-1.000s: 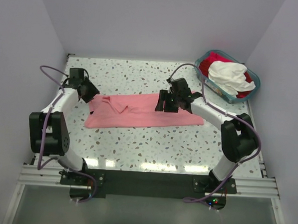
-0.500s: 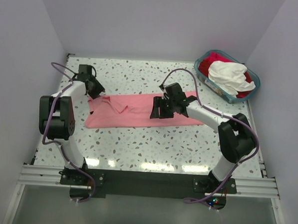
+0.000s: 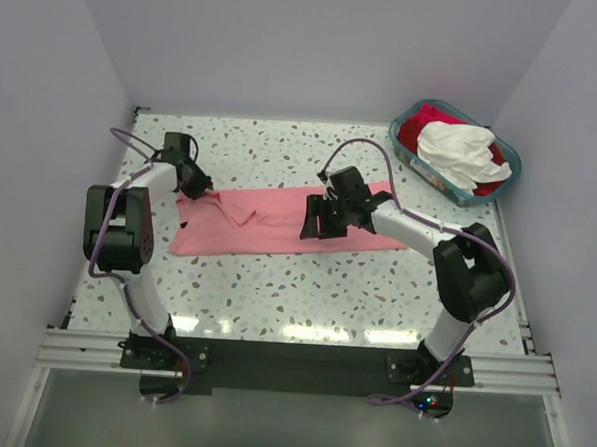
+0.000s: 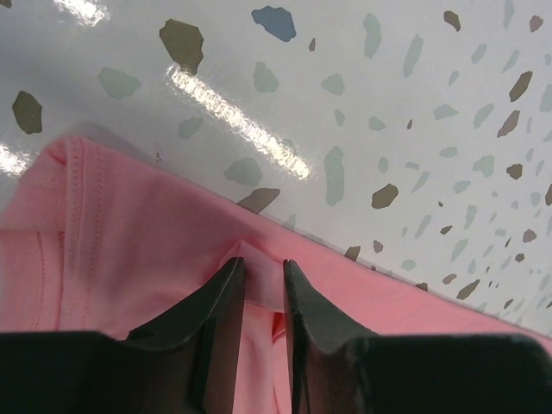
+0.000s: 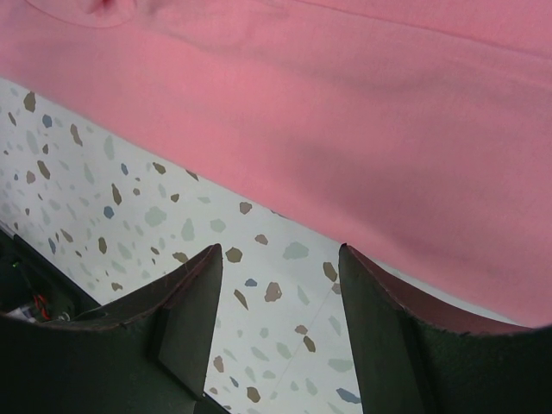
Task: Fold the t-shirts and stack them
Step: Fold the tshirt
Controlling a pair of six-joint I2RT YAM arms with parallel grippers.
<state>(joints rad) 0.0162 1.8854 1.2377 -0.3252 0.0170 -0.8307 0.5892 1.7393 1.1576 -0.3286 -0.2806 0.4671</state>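
Listing the salmon-pink t-shirt [image 3: 268, 227]: it lies flat on the table [image 3: 275, 292], centre of the top view. The left gripper [image 4: 263, 269] has its fingers narrow, apparently pinching a ridge of cloth at the shirt's upper-left corner. The right gripper [image 5: 280, 250] has its fingers spread and empty over the lower edge. The risk, we judge, is that so thin a pinch slips on lifting, or catches one layer only and skews the fold.

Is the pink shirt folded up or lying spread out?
Partly folded: the pink shirt lies as a long flat strip, rumpled at its left end.
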